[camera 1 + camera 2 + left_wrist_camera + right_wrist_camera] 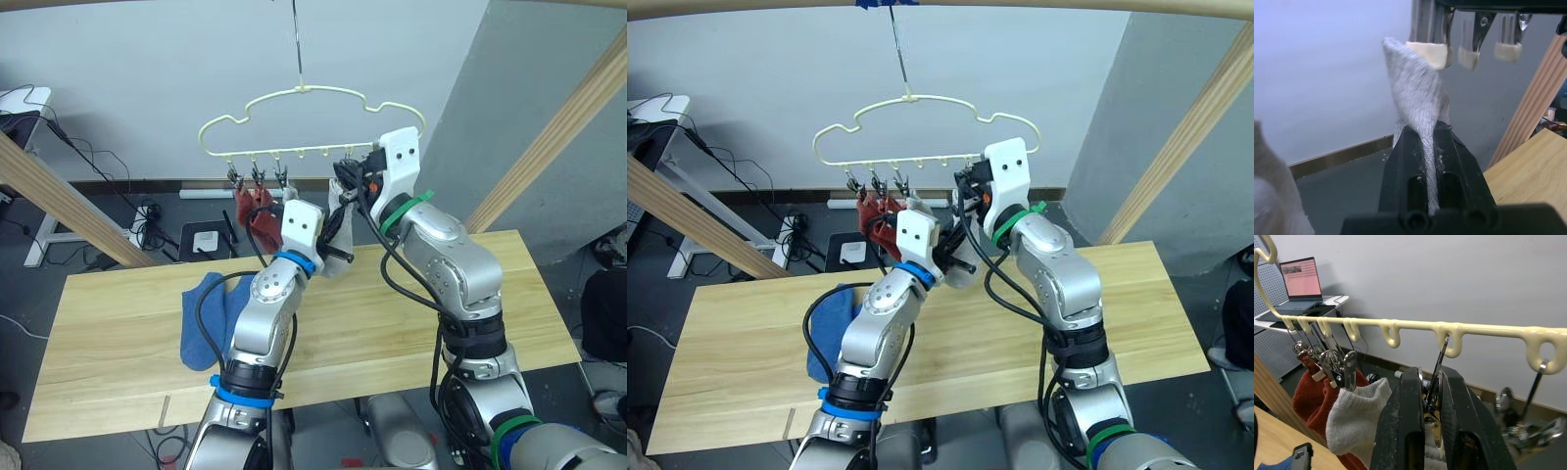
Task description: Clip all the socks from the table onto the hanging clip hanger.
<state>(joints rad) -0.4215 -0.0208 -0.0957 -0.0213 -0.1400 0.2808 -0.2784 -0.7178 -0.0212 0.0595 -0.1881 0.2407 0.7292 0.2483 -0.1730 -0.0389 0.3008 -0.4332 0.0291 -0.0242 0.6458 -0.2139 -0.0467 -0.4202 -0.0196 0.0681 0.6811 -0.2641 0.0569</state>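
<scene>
Right tool (1425,431), seen along its two black fingers (1400,426) in the right wrist view, is clenched on a small metal clip (1436,382) that hangs from a loop of the thin pale yellow wire clip hanger (312,127); the clip's lower end is hidden between the fingers, so its mouth cannot be made out. Left tool (1430,166) is closed tight on a light grey ankle sock of soft fabric (1418,93), whose free end rises to just under a row of pale-tipped clips (1474,44); whether it touches one is hard to tell. In the head views both arms are raised from the elbow and meet just below the hanger's right half, the right forearm reaching up and inward, the left one angled up beneath it, and much of the gripped sock shows between the white wrist housings, crossed by the black gripper fingers. Two rust red socks (257,211) hang from clips at the hanger's left end, and another light grey sock (1354,416) hangs beside them. Blue socks (206,318) lie bunched on the long light wooden plank table (118,333), partly hidden behind the left arm, so their number is unclear.
</scene>
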